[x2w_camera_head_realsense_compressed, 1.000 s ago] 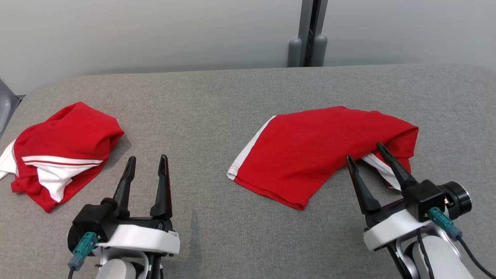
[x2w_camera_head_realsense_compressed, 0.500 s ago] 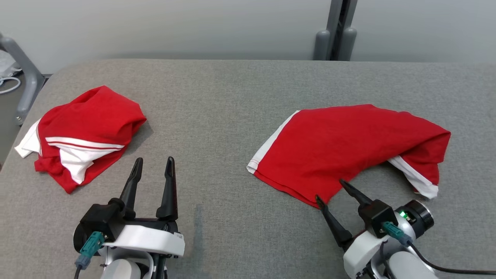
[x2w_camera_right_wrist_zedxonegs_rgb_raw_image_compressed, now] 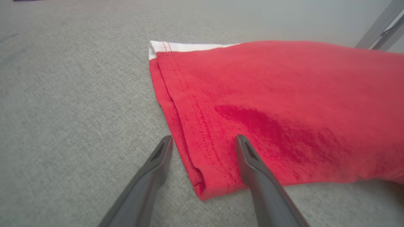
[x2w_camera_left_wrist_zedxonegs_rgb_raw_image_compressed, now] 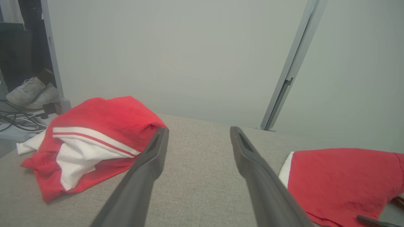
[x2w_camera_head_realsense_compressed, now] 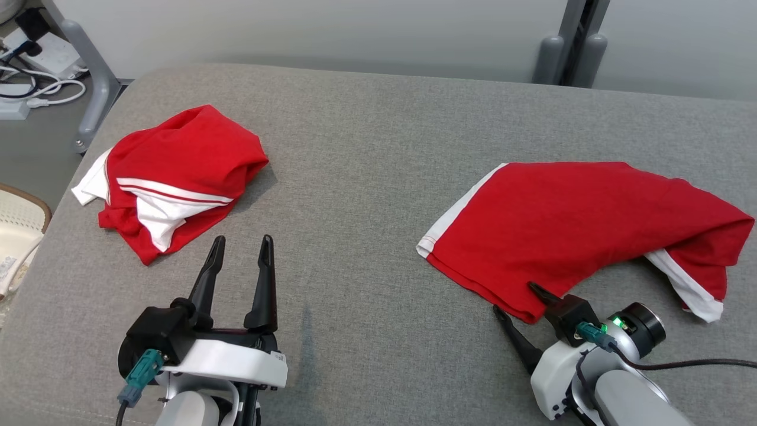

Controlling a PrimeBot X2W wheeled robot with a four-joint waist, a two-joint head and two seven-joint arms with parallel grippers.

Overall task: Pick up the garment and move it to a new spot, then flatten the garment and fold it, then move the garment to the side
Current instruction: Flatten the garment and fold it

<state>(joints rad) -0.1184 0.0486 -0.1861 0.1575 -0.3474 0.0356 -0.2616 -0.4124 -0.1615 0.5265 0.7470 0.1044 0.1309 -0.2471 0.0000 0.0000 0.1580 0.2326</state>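
A red garment (x2w_camera_head_realsense_compressed: 568, 225) with white trim lies spread on the grey padded table (x2w_camera_head_realsense_compressed: 366, 177) at the right, its right end bunched over a white band. My right gripper (x2w_camera_head_realsense_compressed: 514, 297) stands open at the garment's near corner. In the right wrist view the right gripper (x2w_camera_right_wrist_zedxonegs_rgb_raw_image_compressed: 203, 138) straddles the stitched hem of the garment (x2w_camera_right_wrist_zedxonegs_rgb_raw_image_compressed: 268, 104), one finger over the red cloth and one over bare table. My left gripper (x2w_camera_head_realsense_compressed: 243, 238) rests open over bare table at the lower left, holding nothing. In the left wrist view the left gripper (x2w_camera_left_wrist_zedxonegs_rgb_raw_image_compressed: 199, 129) points at the back wall.
A second, crumpled red and white garment (x2w_camera_head_realsense_compressed: 177, 177) lies at the table's left, also in the left wrist view (x2w_camera_left_wrist_zedxonegs_rgb_raw_image_compressed: 91, 135). Cables and a power strip (x2w_camera_head_realsense_compressed: 29, 65) lie on the floor beyond the left edge. A grey post (x2w_camera_head_realsense_compressed: 568, 53) stands behind the table.
The head camera has turned left, shifting the whole picture. My right gripper has drawn back from the garment's bunched right end to its near corner, still open. The left gripper has shifted a little to the left.
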